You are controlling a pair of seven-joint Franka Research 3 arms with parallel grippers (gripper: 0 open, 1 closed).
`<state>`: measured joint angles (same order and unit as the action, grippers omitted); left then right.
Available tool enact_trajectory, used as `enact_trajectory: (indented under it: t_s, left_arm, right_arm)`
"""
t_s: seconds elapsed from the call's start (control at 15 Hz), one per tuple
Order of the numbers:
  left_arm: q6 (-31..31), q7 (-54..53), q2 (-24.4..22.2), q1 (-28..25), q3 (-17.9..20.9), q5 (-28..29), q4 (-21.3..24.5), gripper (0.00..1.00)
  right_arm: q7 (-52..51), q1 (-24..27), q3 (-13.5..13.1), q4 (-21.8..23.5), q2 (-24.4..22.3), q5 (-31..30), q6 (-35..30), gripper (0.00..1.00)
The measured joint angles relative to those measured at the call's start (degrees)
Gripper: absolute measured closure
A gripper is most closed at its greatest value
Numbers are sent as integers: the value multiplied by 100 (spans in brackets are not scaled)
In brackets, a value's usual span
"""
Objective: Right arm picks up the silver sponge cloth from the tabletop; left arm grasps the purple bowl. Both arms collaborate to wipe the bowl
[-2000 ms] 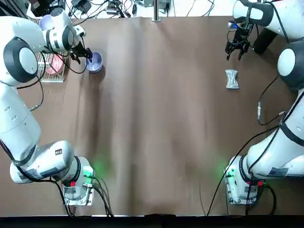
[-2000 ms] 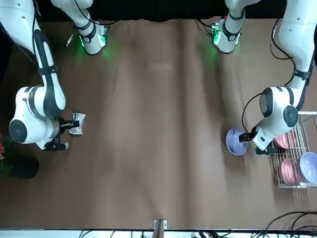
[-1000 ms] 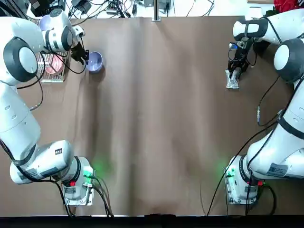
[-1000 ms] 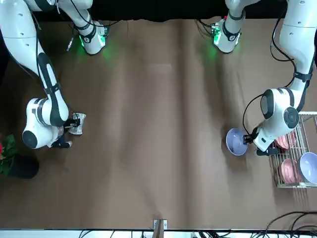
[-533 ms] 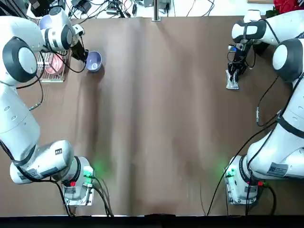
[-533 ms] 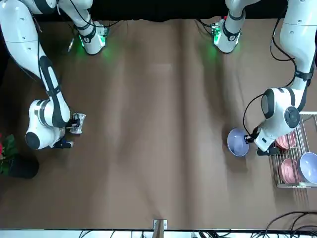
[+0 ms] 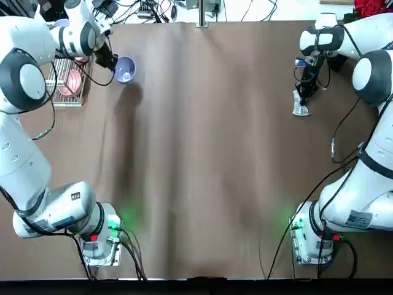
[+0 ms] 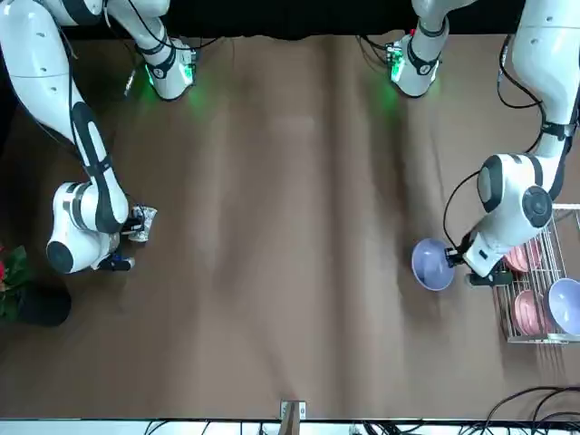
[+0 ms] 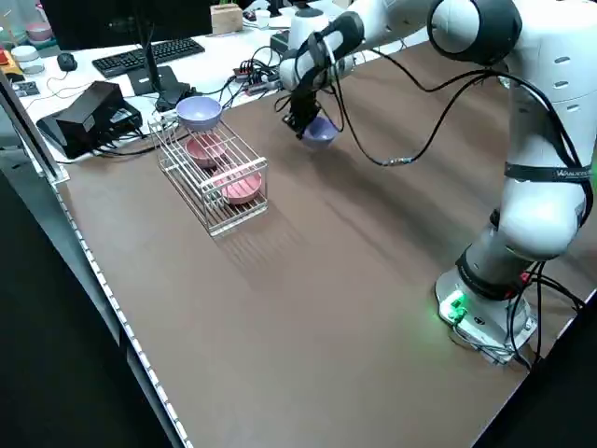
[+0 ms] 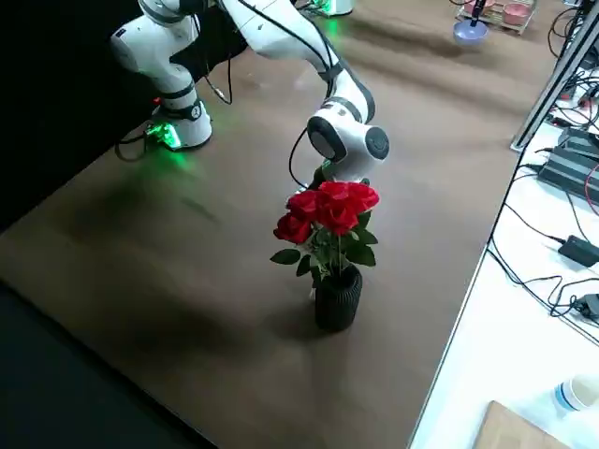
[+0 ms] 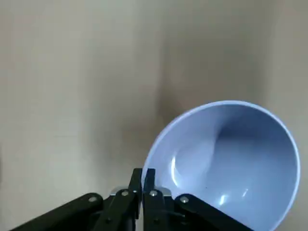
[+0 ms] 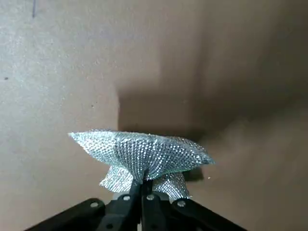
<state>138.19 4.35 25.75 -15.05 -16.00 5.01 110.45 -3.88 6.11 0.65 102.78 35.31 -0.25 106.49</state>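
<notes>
Small round lavender-purple bowl (image 7: 125, 69), pale bluish-white inside, smooth and plain: held by its rim just beside the wire dish rack (image 7: 66, 83), on the side of the rack toward the middle of the brown table (image 7: 202, 153), and tilted with its mouth turned partly sideways; in the left side view it hangs a little above its own shadow, clear of the tabletop. Left gripper (image 11: 143, 179): two dark fingers pressed together over the bowl's rim, one inside and one outside, so clenched on the purple bowl (the wrist view shows only a sliver between the fingertips). Wire dish rack: silver wire, standing at the table's far left corner as the robot sees it, holding two pink bowls (image 9: 224, 168) on edge and one paler lilac-white bowl (image 9: 199, 112) at its far end. Silver sponge cloth (image 12: 142, 159): small glittering silver-grey wad, pinched at its middle like a bow, across the full width of the table from the rack, near the far right edge. Right gripper (image 12: 141, 189): dark fingers nipped tight on the cloth's waist, grasping it; whether the cloth rests on the table or is raised off it cannot be told. Black ribbed vase of red roses (image 10: 329, 245): on the table's far edge just beyond the right gripper, well apart from the rack.
</notes>
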Motion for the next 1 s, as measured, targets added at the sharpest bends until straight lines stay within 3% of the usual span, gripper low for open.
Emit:
enact_trajectory:
  t_s: [0.27, 0.4, 0.73, 1.0]
  left_arm:
    - [-320, 1182, -47, 131, -1073, 0, -122, 96]
    - [-321, 1884, -34, 445, -1377, 0, -160, 96]
    - [-321, 3533, 487, 2068, -1456, -1, -851, 96]
    - [-300, 4048, 1373, 3066, -1397, -1, -1734, 96]
  right_arm:
    - [-70, -16, 22, -130, -2, -3, -154, 98]
    - [-85, -35, 37, -337, -30, -4, -400, 98]
    - [-87, -163, 132, -1146, -221, 2, -1151, 98]
    - [-75, -245, 526, -1662, -259, 147, -1220, 98]
